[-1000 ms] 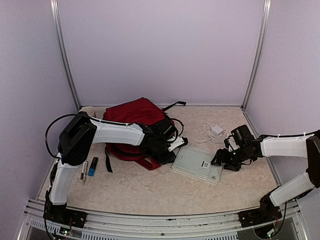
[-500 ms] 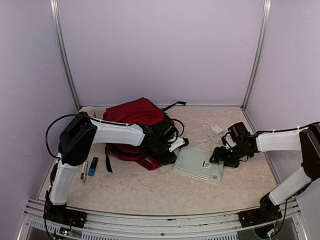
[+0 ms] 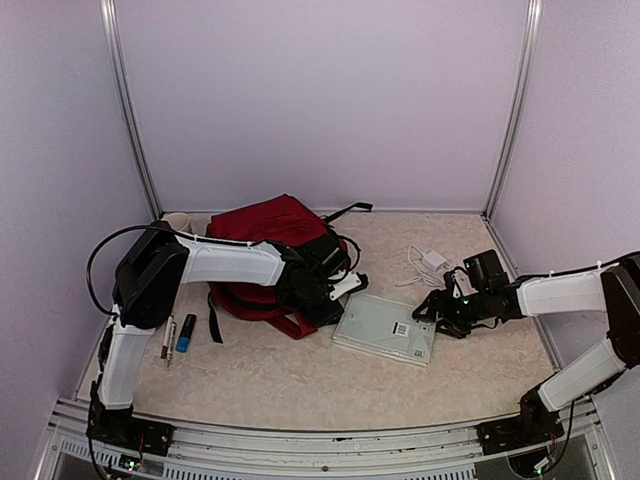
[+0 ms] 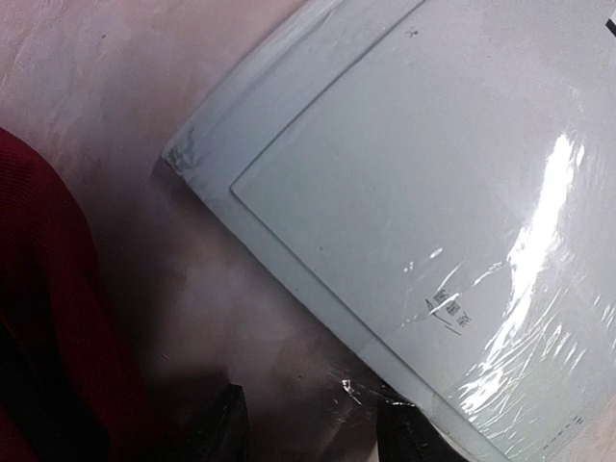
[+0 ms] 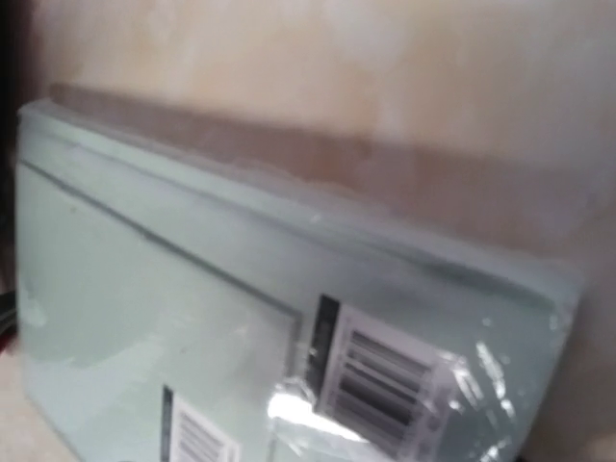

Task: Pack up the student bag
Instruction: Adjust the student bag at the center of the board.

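The left arm bends across the red student bag point(image 3: 265, 235), which lies at the back left of the table point(image 3: 300, 385). The left gripper point(image 3: 335, 303) sits low by a corner of the flat green pack point(image 3: 385, 328), with its fingers point(image 4: 223, 428) spread apart. The right arm reaches in low. The right gripper point(image 3: 432, 312) is at the pack's right edge, and its fingers are part open.
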